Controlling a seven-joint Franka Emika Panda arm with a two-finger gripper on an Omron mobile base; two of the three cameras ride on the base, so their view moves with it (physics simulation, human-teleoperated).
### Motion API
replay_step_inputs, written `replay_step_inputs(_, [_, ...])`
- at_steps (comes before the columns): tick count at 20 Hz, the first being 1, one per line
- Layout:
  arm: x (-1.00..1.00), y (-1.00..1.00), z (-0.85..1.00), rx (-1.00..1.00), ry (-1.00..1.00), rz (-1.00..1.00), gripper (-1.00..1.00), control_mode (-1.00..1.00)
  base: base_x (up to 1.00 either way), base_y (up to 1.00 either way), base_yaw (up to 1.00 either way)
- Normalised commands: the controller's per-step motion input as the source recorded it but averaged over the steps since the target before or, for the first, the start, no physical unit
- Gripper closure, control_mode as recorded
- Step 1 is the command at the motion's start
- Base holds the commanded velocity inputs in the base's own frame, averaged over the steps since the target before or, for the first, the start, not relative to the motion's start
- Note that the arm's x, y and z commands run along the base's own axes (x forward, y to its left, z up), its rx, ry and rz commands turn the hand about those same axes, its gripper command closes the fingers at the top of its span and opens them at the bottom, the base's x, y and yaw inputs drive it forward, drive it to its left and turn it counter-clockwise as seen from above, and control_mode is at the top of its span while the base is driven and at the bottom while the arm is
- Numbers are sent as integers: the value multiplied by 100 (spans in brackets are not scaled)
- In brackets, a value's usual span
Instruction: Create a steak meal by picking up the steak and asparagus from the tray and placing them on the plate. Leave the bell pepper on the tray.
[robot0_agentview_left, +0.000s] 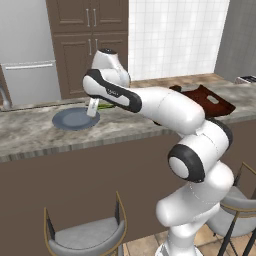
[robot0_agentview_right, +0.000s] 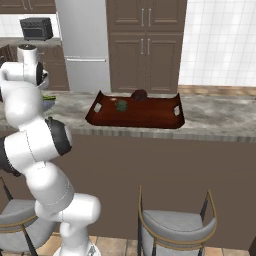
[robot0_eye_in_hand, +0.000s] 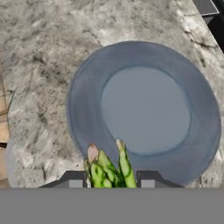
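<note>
the gripper (robot0_eye_in_hand: 111, 179) is clamped on the asparagus (robot0_eye_in_hand: 107, 166), green stalks poking up between its fingertips, and it hangs over the right rim of the plate (robot0_eye_in_hand: 144, 109). that plate is bare inside, so the bundle looks set for a drop there. over to the right, the tray (robot0_agentview_right: 135, 114) holds the steak (robot0_agentview_right: 139, 94) at its far edge and the bell pepper (robot0_agentview_right: 121, 105) nearer the middle, the two apart. the pepper is meant to sit there; the steak, by my read, is the job left.
</note>
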Motion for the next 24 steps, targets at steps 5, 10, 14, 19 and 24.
replay_step_inputs(5, [29, 44, -10, 0, 0, 1, 100, -100, 0, 0, 0])
replay_step_inputs(10, [36, 36, -13, 0, 0, 0, 100, -100, 0, 0, 0])
replay_step_inputs(14, [36, 30, -22, 0, 0, 0, 100, -100, 0, 0, 0])
replay_step_inputs(19, [32, 15, -25, 0, 0, 0, 100, -100, 0, 0, 0])
replay_step_inputs(24, [40, 13, -11, 0, -1, 0, 100, -100, 0, 0, 0])
